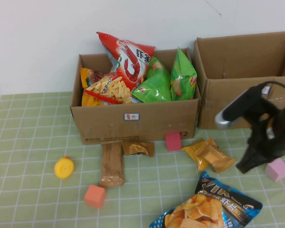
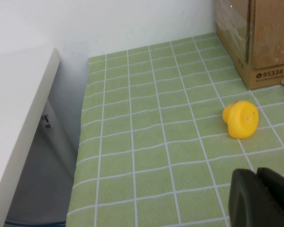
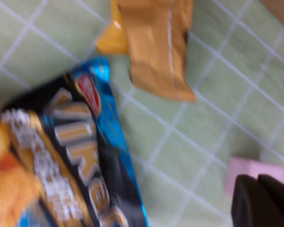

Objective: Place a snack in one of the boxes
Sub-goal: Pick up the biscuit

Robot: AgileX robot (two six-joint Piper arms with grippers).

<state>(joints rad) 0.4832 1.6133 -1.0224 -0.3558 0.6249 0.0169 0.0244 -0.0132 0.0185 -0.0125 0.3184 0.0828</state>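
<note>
Chip bag (image 1: 209, 209) cut off at frame bottom; right wrist view blurry, left gripper (image 2: 262, 198) maybe shut, unclear.

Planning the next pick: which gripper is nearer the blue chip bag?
Right. The right gripper hovers just beside the blue chip bag; the left gripper is off near the yellow duck.

There are 2 cardboard boxes: the left box (image 1: 133, 121), which holds several snack bags, and the right box (image 1: 242, 92). On the table (image 1: 28, 142) lie 5 loose snacks: 1 long brown packet (image 1: 111, 164), 1 small brown packet (image 1: 138, 148), 2 orange packets (image 1: 210, 154) and 1 blue chips bag (image 1: 206, 209). There are 3 blocks: 1 orange block (image 1: 95, 196), 1 magenta block (image 1: 173, 141), 1 pale pink block (image 1: 277, 169). There is 1 yellow duck (image 1: 64, 167).
</note>
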